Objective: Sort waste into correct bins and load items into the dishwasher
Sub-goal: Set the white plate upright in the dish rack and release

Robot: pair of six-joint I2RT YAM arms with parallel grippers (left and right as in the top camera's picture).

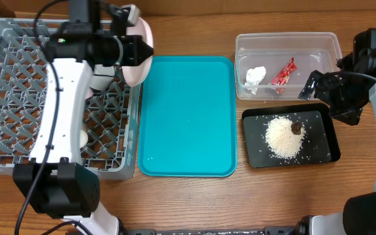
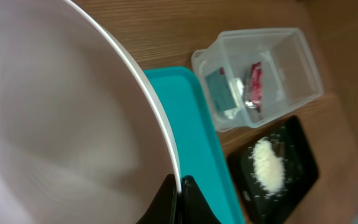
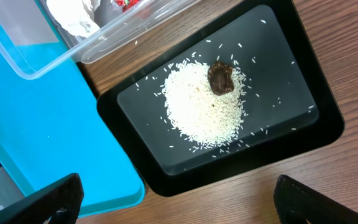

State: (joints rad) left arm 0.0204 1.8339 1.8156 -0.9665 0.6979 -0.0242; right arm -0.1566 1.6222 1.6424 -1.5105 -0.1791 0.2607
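Pink plate (image 1: 138,49): pinched at the rim by left claw (image 2: 179,194), fingers pressed together on the edge. Held at right edge of grey dish rack (image 1: 12,78), just beside teal tray (image 1: 188,117); not yet seated among the pegs.

Right claw (image 3: 179,208): fingers spread wide, holding nothing, hovering over black tray (image 1: 322,140) near clear tub (image 1: 286,36).

Progress, judged from layout:
- Waste sorting apparently done. White tissue (image 1: 256,75) and red wrapper (image 1: 283,72) inside clear tub; rice (image 1: 284,136) with brown scrap (image 1: 296,128) heaped in black tray.
- No dishes on teal tray or on bare tabletop.
- Loading well advanced. White crockery (image 1: 100,79) in rack, half hidden under left arm; cannot tell whether cup or plate. Chopsticks and grey-green bowl not made out.
- Remaining: seat and release pink plate.

Orientation: pink plate tipped on edge, rim plane near vertical. Rim diameter, its long axis, running far-to-near across the tabletop. Top face apparently toward the rack, base toward teal tray; only fairly sure.
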